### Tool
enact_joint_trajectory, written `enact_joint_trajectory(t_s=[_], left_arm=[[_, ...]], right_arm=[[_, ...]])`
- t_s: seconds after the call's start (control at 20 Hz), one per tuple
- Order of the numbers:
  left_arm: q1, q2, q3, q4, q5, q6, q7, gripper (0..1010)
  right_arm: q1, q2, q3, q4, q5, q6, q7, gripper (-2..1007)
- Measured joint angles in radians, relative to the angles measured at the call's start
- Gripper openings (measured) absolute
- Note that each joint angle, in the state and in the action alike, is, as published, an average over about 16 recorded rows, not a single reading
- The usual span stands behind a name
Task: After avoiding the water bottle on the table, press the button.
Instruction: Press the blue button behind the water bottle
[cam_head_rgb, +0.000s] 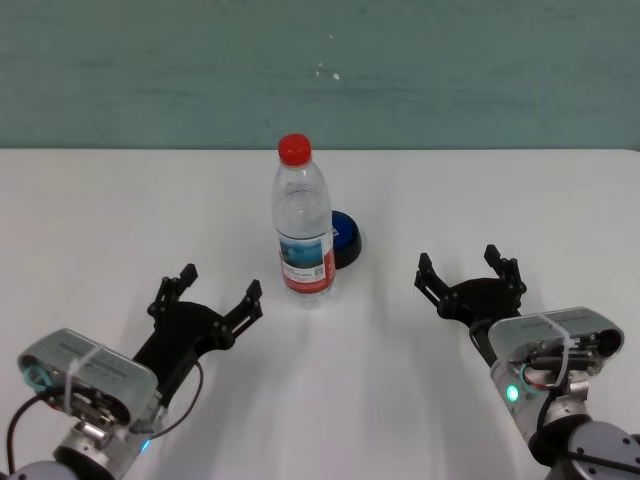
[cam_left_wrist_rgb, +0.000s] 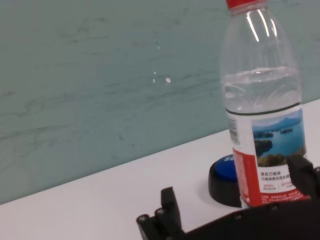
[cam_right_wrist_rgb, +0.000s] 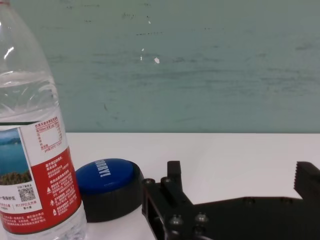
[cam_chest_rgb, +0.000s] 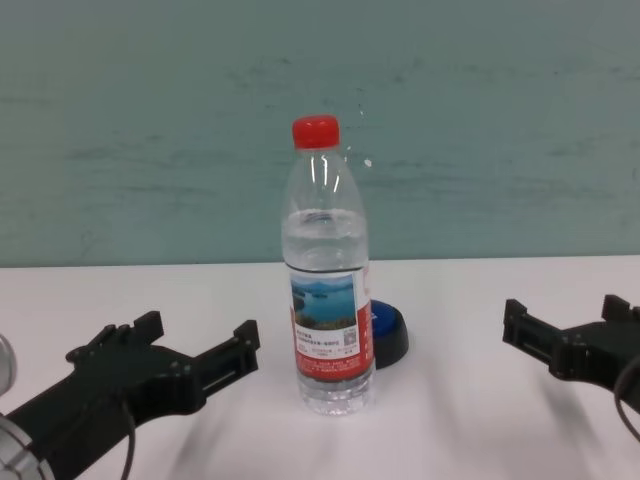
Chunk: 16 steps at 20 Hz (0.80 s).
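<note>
Two claws, left claw (cam_head_rgb: 205, 289) and right claw (cam_head_rgb: 468, 267), wide apart, empty.

Teal wall (cam_head_rgb: 320, 70) spans the upper frame, scuffed, with small white chips at upper centre. White table (cam_head_rgb: 100, 230) fills the lower frame.

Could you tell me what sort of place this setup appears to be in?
Probably a robot test bench in a lab: a plain white table against a bare teal wall, holding only a water bottle and a blue button, with the left gripper and right gripper open.
</note>
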Motion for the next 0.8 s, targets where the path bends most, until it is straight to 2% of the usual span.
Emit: enact_joint_trajectory(t_s=[0.8], left_arm=[[-0.025, -0.006, 0.023, 0.026, 0.026, 0.006, 0.003, 1010]], right_arm=[[0.0, 0.0, 0.0, 0.0, 0.0, 0.0, 0.0, 1004]])
